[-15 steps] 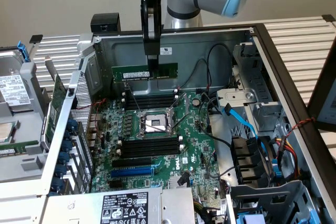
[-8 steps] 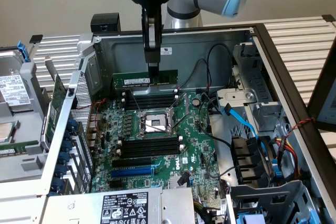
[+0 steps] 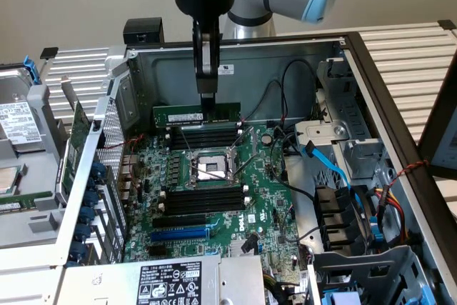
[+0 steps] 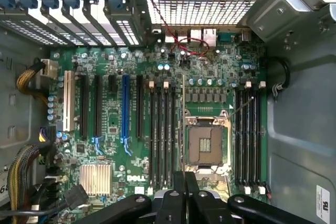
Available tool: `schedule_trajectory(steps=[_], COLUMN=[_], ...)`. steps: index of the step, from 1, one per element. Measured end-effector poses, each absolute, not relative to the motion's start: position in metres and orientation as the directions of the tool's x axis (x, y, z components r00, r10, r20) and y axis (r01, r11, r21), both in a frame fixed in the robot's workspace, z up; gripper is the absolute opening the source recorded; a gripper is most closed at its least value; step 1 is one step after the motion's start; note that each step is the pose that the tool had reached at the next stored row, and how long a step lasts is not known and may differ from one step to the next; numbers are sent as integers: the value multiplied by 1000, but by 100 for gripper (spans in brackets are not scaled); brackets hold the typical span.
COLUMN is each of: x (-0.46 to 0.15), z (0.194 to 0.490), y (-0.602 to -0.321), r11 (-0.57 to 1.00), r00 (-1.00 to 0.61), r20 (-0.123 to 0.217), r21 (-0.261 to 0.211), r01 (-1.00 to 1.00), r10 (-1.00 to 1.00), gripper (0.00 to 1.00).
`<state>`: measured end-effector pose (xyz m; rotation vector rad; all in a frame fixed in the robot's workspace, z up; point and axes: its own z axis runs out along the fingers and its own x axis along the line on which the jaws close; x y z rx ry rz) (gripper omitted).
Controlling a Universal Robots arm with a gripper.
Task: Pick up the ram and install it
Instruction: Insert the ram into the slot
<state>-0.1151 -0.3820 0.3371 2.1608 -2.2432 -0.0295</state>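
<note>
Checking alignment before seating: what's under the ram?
Under the ram, gripped upright by the hand, lies a bank of black memory slots on the green motherboard. The ram itself covers the line beneath its lower edge, so whether it touches a slot cannot be told.

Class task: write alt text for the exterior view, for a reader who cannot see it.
A robot's pincer is shut on a green ram stick, holding it on edge over the black memory slots of a motherboard. The board lies in an open computer case, with an empty CPU socket beside the slots.
</note>
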Motion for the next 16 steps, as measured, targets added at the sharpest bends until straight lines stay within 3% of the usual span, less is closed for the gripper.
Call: schedule_trajectory(steps=[16], x=[-115], z=[312], y=[-384], r11=[38], r00=[-37], r20=[18], r21=[32], r01=[-999], r10=[-999], gripper=[12])
